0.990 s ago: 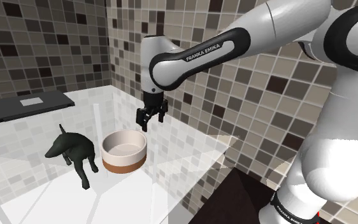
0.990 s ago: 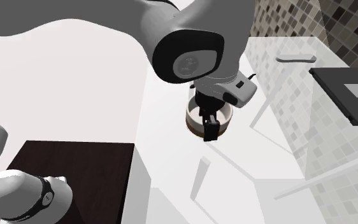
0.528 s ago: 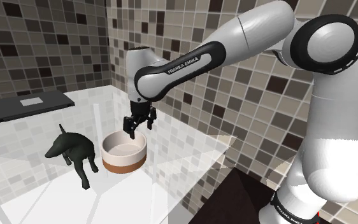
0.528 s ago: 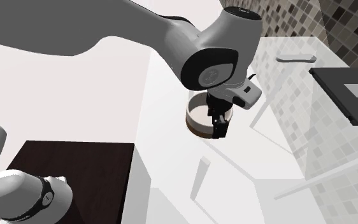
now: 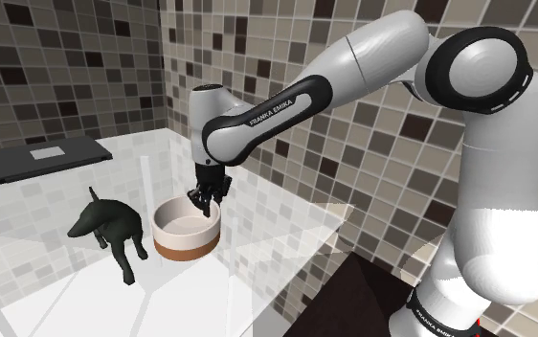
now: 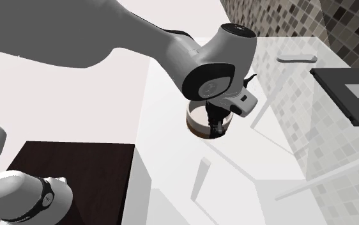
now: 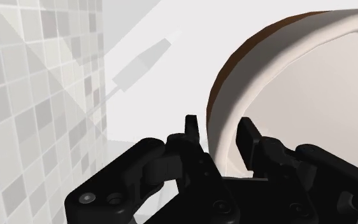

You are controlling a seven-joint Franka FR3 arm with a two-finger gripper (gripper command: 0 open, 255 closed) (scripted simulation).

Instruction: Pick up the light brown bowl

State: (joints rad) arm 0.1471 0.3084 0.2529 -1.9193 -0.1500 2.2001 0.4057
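Claw (image 5: 206, 199) is down at the rim of the bowl (image 5: 183, 233), fingers apart, one inside the wall and one outside. The bowl's white with a brown band round the base, sitting on the white surface (image 5: 195, 299) right beside a black dog figure (image 5: 114, 228).

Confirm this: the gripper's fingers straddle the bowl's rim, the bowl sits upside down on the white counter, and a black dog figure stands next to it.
One detail is wrong. The bowl sits upright with its opening facing up, as the shoulder view shows. The rest is right: the gripper has its fingers either side of the bowl's rim, the bowl rests on the white counter, and the black dog figure stands next to it.
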